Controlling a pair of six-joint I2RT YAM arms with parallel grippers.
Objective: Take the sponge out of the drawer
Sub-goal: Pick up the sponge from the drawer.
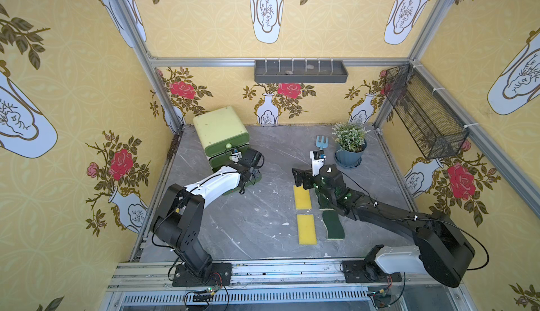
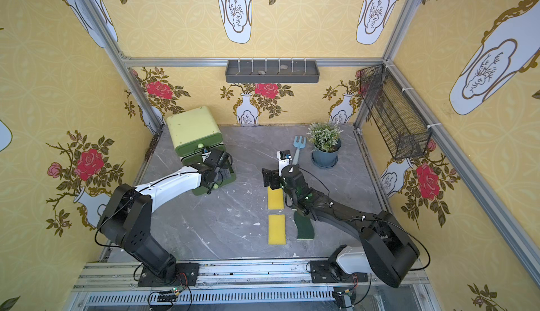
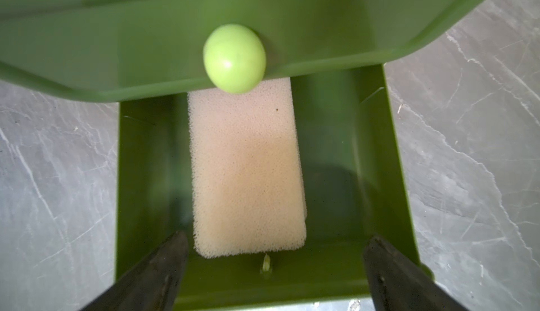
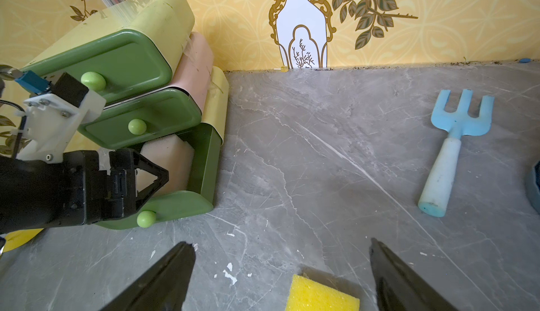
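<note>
My left claw [image 3: 277, 245]: wide open, gripping nothing. It hangs over the pulled-out bottom drawer [image 3: 344, 137], one finger toward each side wall at the drawer's front end.
Sponge [image 3: 245, 166]: pale and rectangular, lying flat on the drawer floor. It runs lengthwise from front to back, and its far end is tucked under the shut drawer above.
Contact: one fingertip is just beside the sponge's near corner. I cannot tell whether it touches.
Knob [image 3: 234, 58]: light green, on the drawer above, overlapping the sponge's far end in my left wrist view.
Drawer unit [image 1: 219, 128]: three green drawers stacked in the bench's [image 1: 263, 221] far left corner. Only the lowest is open.
My right claw [image 4: 282, 246]: also spread open and holding nothing, above mid-bench, well apart from the drawers.
Yellow sponge [image 4: 321, 295]: on the bench just below my right claw.
Garden fork [image 4: 450, 145]: blue, lying flat toward the far edge, near the plant pot [image 1: 350, 154].
</note>
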